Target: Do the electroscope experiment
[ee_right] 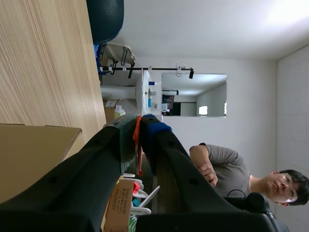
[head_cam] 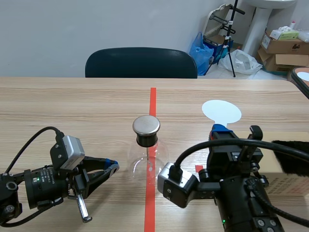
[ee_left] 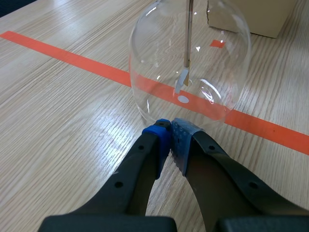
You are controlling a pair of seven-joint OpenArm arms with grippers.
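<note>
The electroscope, a clear glass flask (head_cam: 147, 162) with a round metal cap (head_cam: 146, 125), stands on the red tape line at the table's middle. In the left wrist view the flask (ee_left: 145, 72) shows a metal rod with a small foil leaf (ee_left: 185, 72) inside. My left gripper (head_cam: 114, 167) lies low on the table just left of the flask, and its blue pads (ee_left: 164, 135) are shut on nothing. My right gripper (head_cam: 219, 129) is turned on its side, shut on the stem of a flat white round paddle (head_cam: 221, 112). Edge-on, that paddle (ee_right: 137, 145) appears as a thin orange strip between the fingers.
A cardboard box (head_cam: 287, 180) sits at the right edge with a black furry piece (head_cam: 289, 155) on it. The same box (ee_left: 246, 17) lies to the right of the flask. A dark chair (head_cam: 141, 63) stands at the far side. A person (ee_right: 227, 169) is off beyond the table.
</note>
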